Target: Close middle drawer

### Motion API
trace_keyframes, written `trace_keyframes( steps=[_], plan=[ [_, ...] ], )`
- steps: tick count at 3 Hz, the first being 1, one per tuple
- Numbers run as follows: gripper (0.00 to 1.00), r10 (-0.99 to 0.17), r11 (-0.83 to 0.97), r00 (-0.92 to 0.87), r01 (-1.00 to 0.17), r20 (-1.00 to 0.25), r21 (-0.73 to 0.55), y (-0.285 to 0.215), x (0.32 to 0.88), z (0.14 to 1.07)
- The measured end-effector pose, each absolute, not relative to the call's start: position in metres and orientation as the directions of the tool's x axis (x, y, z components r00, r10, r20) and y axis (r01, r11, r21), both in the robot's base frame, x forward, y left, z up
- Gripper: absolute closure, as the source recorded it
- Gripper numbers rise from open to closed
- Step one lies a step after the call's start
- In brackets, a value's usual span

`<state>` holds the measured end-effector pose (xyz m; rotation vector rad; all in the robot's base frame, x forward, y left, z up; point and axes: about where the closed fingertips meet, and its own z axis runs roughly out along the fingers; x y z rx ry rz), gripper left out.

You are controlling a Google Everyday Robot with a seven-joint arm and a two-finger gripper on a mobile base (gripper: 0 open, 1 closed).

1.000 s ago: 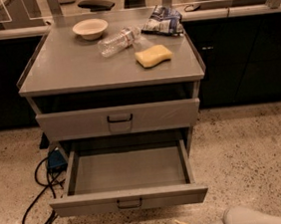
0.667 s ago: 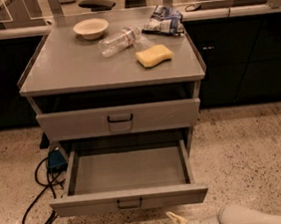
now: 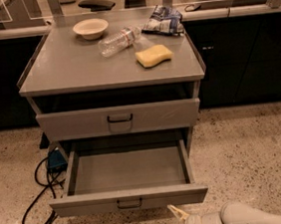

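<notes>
The middle drawer (image 3: 127,173) is pulled far out of the grey cabinet and is empty inside. Its low front panel (image 3: 90,204) faces me and carries a small black handle (image 3: 129,203) at its centre. The taller-fronted top drawer (image 3: 71,123) above it is closed. The lowest drawer is hidden under the open one. My gripper (image 3: 180,214) is at the bottom edge of the camera view, on a white arm (image 3: 247,217) coming in from the right. Its tip sits just below and right of the front panel, near the floor, and I cannot tell if it touches.
On the cabinet top (image 3: 66,71) lie a white bowl (image 3: 90,28), a clear plastic bottle (image 3: 119,40), a yellow sponge (image 3: 153,55) and a blue snack bag (image 3: 163,20). A black cable (image 3: 37,205) and a blue box (image 3: 55,160) lie on the speckled floor at the left. Dark cabinets stand behind.
My arm has moved left along the bottom of the view, bringing the gripper tip closer to the open drawer's front panel. The drawer has not moved.
</notes>
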<state>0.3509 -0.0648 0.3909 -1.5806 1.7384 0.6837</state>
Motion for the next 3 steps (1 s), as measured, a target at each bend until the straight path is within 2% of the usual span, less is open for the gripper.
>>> trace_keyframes(
  steps=[1,3],
  plan=[
    [0.00,-0.612,0.208,-0.011,-0.967,-0.791,-0.148,-0.074,0.399,0.403],
    [0.00,-0.615,0.293,-0.053,-0.942,-0.787,-0.166,-0.082,0.461,0.402]
  ],
)
